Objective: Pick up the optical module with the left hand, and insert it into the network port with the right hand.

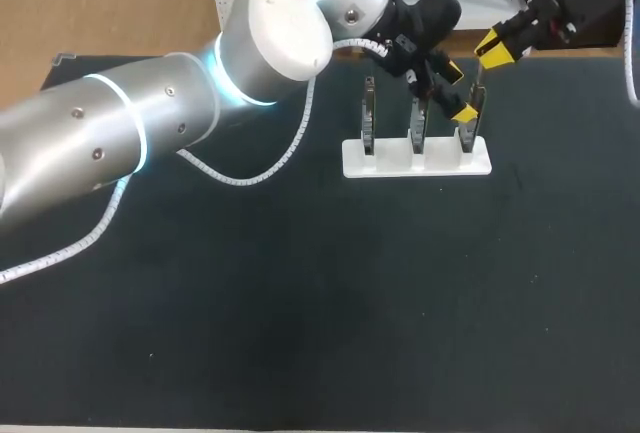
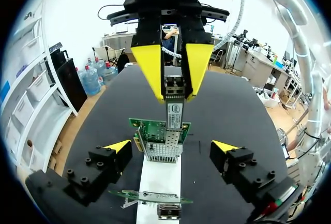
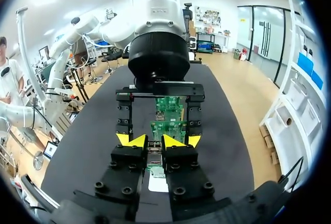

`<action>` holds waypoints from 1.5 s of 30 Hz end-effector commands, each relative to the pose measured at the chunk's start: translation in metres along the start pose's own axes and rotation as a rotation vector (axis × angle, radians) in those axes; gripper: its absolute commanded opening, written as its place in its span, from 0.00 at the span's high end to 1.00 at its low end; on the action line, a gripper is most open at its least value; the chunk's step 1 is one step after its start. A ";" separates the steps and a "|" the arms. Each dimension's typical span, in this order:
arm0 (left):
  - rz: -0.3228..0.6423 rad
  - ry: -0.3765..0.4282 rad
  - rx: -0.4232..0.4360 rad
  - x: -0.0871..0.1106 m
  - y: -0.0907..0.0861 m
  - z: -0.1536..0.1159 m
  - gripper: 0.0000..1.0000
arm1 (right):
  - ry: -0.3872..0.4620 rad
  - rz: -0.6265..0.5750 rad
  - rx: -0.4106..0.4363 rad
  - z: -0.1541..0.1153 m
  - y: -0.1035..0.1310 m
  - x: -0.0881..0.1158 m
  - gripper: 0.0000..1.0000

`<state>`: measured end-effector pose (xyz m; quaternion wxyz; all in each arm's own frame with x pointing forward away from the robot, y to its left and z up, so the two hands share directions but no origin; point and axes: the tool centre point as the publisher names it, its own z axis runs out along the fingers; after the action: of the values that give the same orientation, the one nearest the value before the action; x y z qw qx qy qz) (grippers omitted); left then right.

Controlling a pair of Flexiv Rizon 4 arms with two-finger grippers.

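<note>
The optical module is a slim metal bar, held end-down by my right gripper, which is shut on it. Its lower end meets the port cage of a green network card standing in a white rack. In the right wrist view the module sits between the yellow tips of my right gripper, with the card just ahead. My left gripper is open, with its fingers on either side of that card and holding nothing. From above, my left gripper is at the rack's right end and my right gripper is above it.
The rack holds three upright cards; the middle card and the left card stand beside the one being worked on. Dark table cloth spreads in front. My left arm's white cable lies looped on the table left of the rack.
</note>
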<state>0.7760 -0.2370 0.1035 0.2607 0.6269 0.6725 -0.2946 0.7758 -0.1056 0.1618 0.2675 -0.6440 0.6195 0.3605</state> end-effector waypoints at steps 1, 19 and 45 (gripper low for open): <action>-0.001 0.007 0.006 -0.002 0.004 0.001 0.00 | 0.000 0.002 0.001 0.002 0.000 0.002 1.00; -0.001 0.007 0.006 -0.002 0.004 0.001 0.00 | -0.065 0.012 0.029 -0.012 0.003 -0.008 0.00; -0.001 0.007 0.006 -0.002 0.004 0.001 0.00 | -0.122 0.000 0.017 -0.018 -0.009 -0.019 1.00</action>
<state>0.7761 -0.2370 0.1034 0.2607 0.6269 0.6725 -0.2946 0.7816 -0.1076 0.1889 0.3139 -0.6171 0.6082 0.3884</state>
